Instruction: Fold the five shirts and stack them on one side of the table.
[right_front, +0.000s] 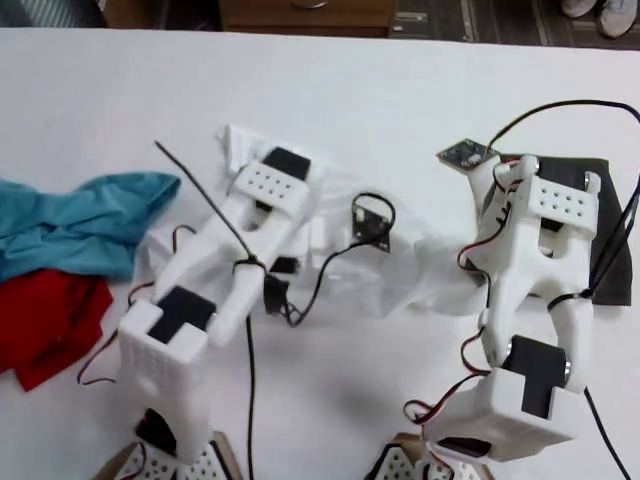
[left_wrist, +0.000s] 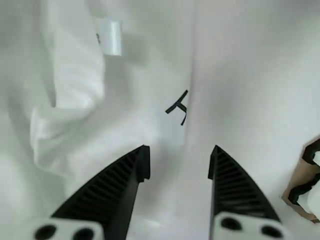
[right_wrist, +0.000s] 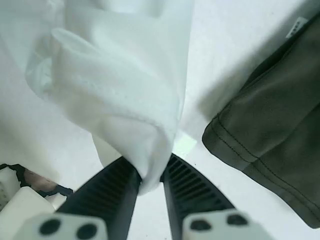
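So at this point the white shirt (right_front: 400, 272) was lying rumpled in the middle of the table (right_front: 350, 90), spread between the two arms. The left gripper (left_wrist: 180, 150) was hanging right over it with its fingers spread apart and nothing between them. From its wrist cam you could see plain white fabric below, a small sewn-in tag (left_wrist: 110, 36) on a bunched-up fold, and a little black mark (left_wrist: 178, 107) on the cloth near the fingertips.

The right gripper (right_wrist: 150, 167) was the one doing the work. It was clenched on a thick fold of the white shirt (right_wrist: 115, 75), with the fabric pinched between both fingers and bulging out above them. Just beside that, the dark olive shirt (right_wrist: 270, 115) lay flat, its stitched hem close to the gripper but not touching the white fold as far as I could tell. In the overhead view that dark shirt (right_front: 612, 262) sat at the right edge of the table, mostly under the right arm.

Over on the far left side, the teal shirt (right_front: 90, 215) was crumpled in a heap, and the red shirt (right_front: 50, 320) was right up against it on the near side. Both were close to the left arm but well apart from the right one.
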